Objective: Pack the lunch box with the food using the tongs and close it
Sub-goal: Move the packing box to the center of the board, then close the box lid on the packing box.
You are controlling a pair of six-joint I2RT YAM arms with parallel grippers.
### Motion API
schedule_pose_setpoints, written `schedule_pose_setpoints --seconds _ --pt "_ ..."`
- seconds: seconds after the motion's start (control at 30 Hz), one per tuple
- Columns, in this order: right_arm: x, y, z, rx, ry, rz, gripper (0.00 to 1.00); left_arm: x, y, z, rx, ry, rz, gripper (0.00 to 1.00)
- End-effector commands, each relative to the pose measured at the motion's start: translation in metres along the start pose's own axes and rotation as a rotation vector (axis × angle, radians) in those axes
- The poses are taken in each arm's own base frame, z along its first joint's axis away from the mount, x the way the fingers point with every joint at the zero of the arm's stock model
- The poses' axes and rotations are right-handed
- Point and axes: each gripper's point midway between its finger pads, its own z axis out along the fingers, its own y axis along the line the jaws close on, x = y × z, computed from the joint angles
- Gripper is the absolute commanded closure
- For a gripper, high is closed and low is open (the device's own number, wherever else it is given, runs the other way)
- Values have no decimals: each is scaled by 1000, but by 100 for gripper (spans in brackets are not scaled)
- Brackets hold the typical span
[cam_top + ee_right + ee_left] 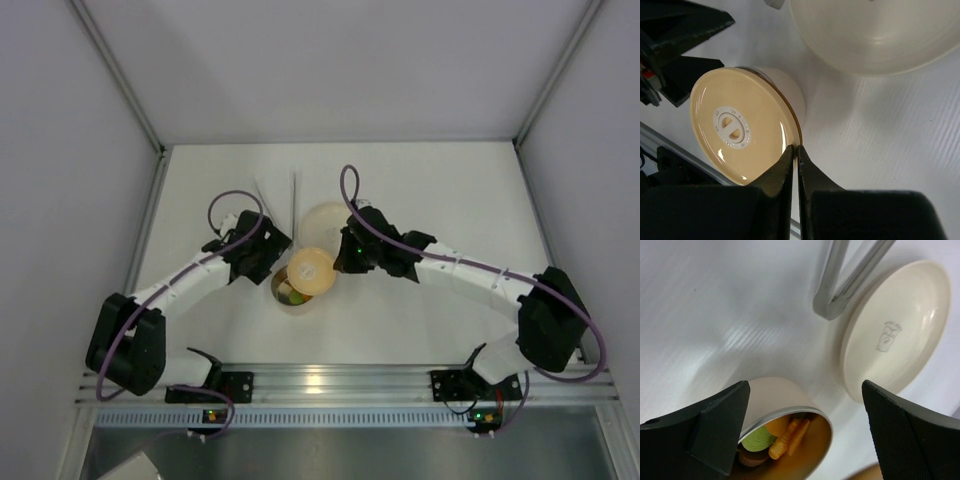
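The lunch box (pixel 790 405) is a small steel pot standing by the wide-open fingers of my left gripper (pixel 805 389). Food (pixel 775 437) lies inside it: orange, green and brown pieces. My right gripper (pixel 796 150) is shut on the rim of the tan lid (pixel 740 125), which hangs tilted over the pot's wall (pixel 790 92). From above, the lid (pixel 311 270) covers only part of the lunch box (pixel 284 294); my left gripper (pixel 262 262) is at its left and my right gripper (pixel 340 262) at its right. The tongs (pixel 850 280) lie on the table by the plate.
The cream plate (pixel 897 330) lies bare just beyond the lunch box, also seen from above (pixel 325 222) and in the right wrist view (pixel 875 35). The tongs (pixel 278 203) rest left of it. White walls close the table at the back and both sides.
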Motion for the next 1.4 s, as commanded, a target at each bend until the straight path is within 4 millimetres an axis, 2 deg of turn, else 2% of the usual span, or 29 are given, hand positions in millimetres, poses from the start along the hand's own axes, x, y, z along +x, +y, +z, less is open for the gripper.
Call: schedule_pose_setpoints --seconds 0.0,0.13,0.23,0.37,0.5,0.7,0.97,1.37 --pt "-5 23 4 -9 -12 -12 100 -41 -22 -30 38 -150 15 1" --pt "1 35 15 -12 10 -33 100 -81 -22 -54 29 -248 15 2" --pt "6 41 25 -10 34 -45 100 -102 -22 -71 46 -299 7 1" --pt "5 49 35 -18 44 -53 100 -113 -26 -88 68 -326 35 2" --pt "9 52 46 -9 69 -63 100 -111 -27 -99 82 -317 70 2" --pt "19 56 52 -10 93 -77 100 -102 -22 -112 121 -292 110 2" --pt "30 51 50 13 106 -82 100 -90 -10 -117 120 -255 155 2" --pt "38 43 42 37 116 -87 100 -80 -7 -112 132 -210 168 2"
